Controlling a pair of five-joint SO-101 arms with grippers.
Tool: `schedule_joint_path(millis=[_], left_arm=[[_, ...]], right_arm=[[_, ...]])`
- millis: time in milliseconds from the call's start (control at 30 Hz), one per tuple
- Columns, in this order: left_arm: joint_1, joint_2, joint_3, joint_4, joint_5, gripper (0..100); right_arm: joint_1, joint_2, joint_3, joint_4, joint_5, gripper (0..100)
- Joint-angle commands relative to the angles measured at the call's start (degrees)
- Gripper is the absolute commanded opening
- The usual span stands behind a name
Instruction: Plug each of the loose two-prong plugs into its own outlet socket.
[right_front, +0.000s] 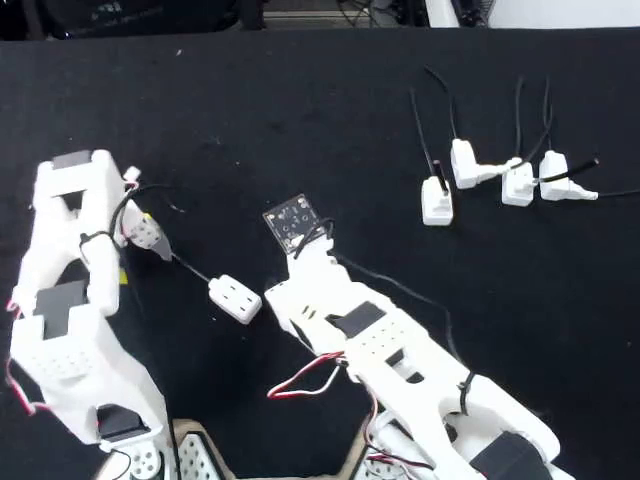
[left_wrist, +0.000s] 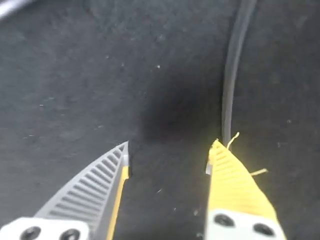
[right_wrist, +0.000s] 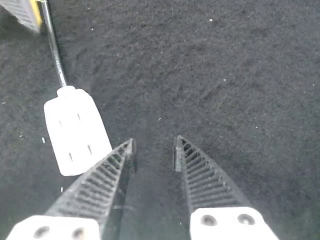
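One black surface (right_front: 300, 100), carrying everything listed.

Two arms. The left arm (right_front: 70, 290) stands along the left edge. The right arm (right_front: 400, 355) lies from the near right corner toward the centre.

- Left fingers (left_wrist: 235, 175): open and empty over bare cloth, with the cord (left_wrist: 229, 80) just beside the yellow one.
- Right fingers (right_wrist: 202, 172): open and empty, with the outlet (right_wrist: 75, 132) flat just beside one of them, not between them.

One outlet, between the two arms. Its long axis runs far-left to near-right, and the cord leaves its far-left end toward the left arm.

Four plugs (right_front: 437, 205), loose in a row at the far right. They are well apart from both arms and from the outlet, and none is inserted.

Judgement: the right arm is nearer the plugs. From its fingers they lie far and to the right, on the opposite side from the outlet.
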Motion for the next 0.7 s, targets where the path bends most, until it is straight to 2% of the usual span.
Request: schedule_joint_path(millis=[0,133,267,300,367,433,500,667], left_arm=[[-3.3,-9.6,0.4,2.4,-9.4,25],[-4.8,-15.4,2.9,1.5,-19.4,25],[-9.5,-18.1,1.4,-7.6,-20.6,25],[-10.9,-17.8,0.5,-10.7,-23.2,25],[-11.7,-15.7,-0.7,-15.2,-33.4,25],[-11.7,-13.0,-1.9,-15.8,-44.7,25],[-12.2,-10.3,-3.2,-15.8,-52.1,25],[-12.7,-4.7,-10.0,-16.4,-57.1,25]], right_arm=[[-0.6,-2.9,0.0,-1.2,-0.4,11.9],[-0.6,-2.9,0.0,-1.2,-0.4,11.9],[-0.6,-2.8,0.0,-1.2,-0.4,11.9],[-0.6,-2.7,0.0,-1.2,-0.4,11.9],[-0.5,-2.7,0.0,-1.2,-0.4,11.9],[-0.5,-2.7,0.0,-1.2,-0.4,11.9],[-0.5,-2.7,0.0,-1.2,-0.4,11.9],[-0.5,-2.7,0.0,-1.2,-0.4,11.9]])
